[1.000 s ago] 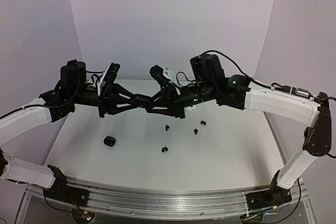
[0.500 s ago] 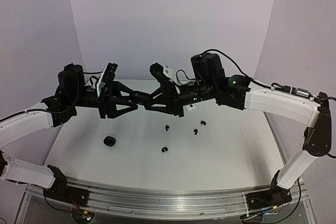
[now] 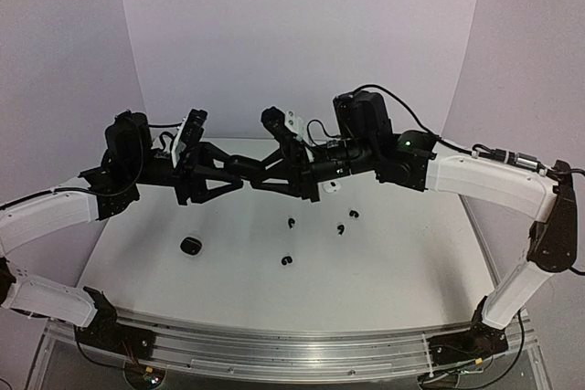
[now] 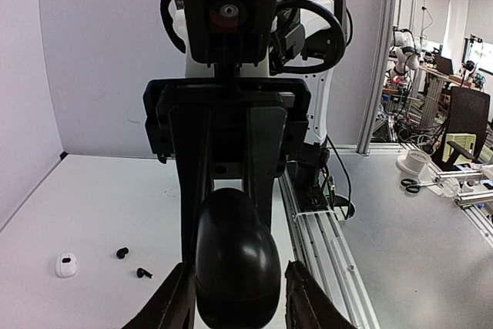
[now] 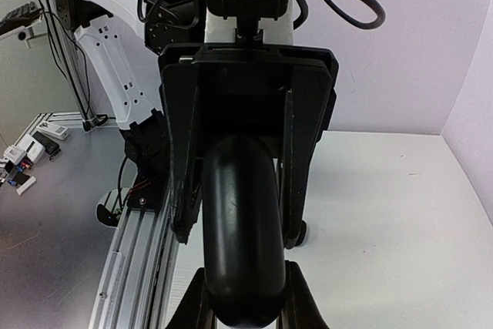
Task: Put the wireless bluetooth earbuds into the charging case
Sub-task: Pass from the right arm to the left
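White table, pale purple wall behind. Both arms reach in from the sides and meet in the air over the middle of the table.

A black case, smooth and pebble-shaped, is held up between them, off the surface. The right gripper is clamped on one end of it. In the right wrist view its fingers sit tight on both sides, and in the left wrist view they pinch the far end. The left gripper has its fingers on either side of the other end, very close. Cannot tell if they press the case or stand just off it.

Four black earbuds lie loose on the table, below the grippers and toward the right. Two are near the middle, one nearer the front than the other. The other two lie close together further right.

A second black case sits on the table at left, well apart from the earbuds. A white case sits further back, under the right arm. The left wrist view shows it near two of the earbuds.
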Tool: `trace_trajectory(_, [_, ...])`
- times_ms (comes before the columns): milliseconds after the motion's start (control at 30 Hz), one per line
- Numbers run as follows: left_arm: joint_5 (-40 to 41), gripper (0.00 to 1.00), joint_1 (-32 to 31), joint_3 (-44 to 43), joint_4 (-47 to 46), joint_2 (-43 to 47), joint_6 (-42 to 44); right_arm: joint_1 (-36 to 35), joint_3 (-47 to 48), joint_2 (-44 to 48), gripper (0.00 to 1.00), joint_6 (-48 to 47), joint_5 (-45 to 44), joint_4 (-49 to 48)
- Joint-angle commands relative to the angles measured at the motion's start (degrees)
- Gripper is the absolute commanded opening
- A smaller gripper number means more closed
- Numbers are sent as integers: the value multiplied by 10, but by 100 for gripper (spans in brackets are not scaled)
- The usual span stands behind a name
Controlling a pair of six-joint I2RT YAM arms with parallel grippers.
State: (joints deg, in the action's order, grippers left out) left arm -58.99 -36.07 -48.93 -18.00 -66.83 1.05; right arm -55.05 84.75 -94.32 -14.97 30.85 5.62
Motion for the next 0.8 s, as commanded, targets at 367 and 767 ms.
trace_trajectory(367, [1,16,-2,-7,9,3,3,-2,24,7,0,-3,3,-24])
trace_trajectory(767, [14,0,-2,-9,30,8,18,-2,25,6,24,17,-29,-23])
